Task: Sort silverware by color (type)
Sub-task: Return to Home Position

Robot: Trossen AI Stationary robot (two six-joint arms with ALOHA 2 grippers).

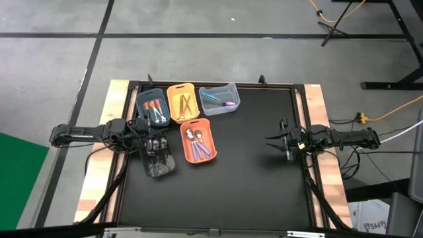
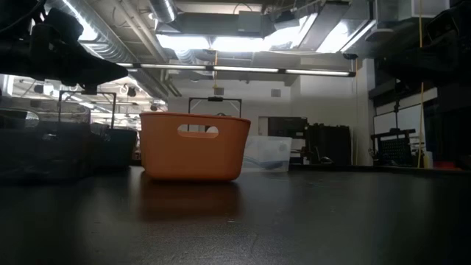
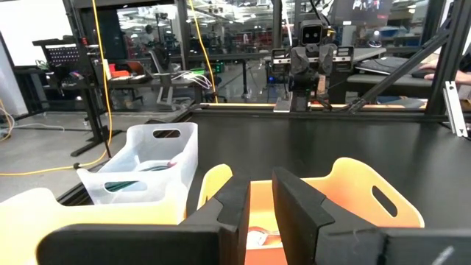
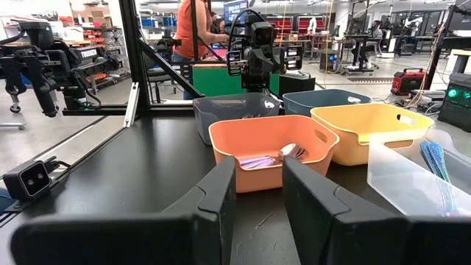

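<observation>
The left claw [image 3: 261,213], slightly parted and empty, hung beside the orange plastic bin [image 3: 368,195]; the right claw [image 4: 259,188], likewise parted, hung over the black table [image 4: 132,158], well apart.

Seen from low down, the orange bin [image 2: 193,146] hides its own silverware [image 1: 198,142]. From above, the black bin [image 1: 160,166] shows silver-coloured silverware.
</observation>
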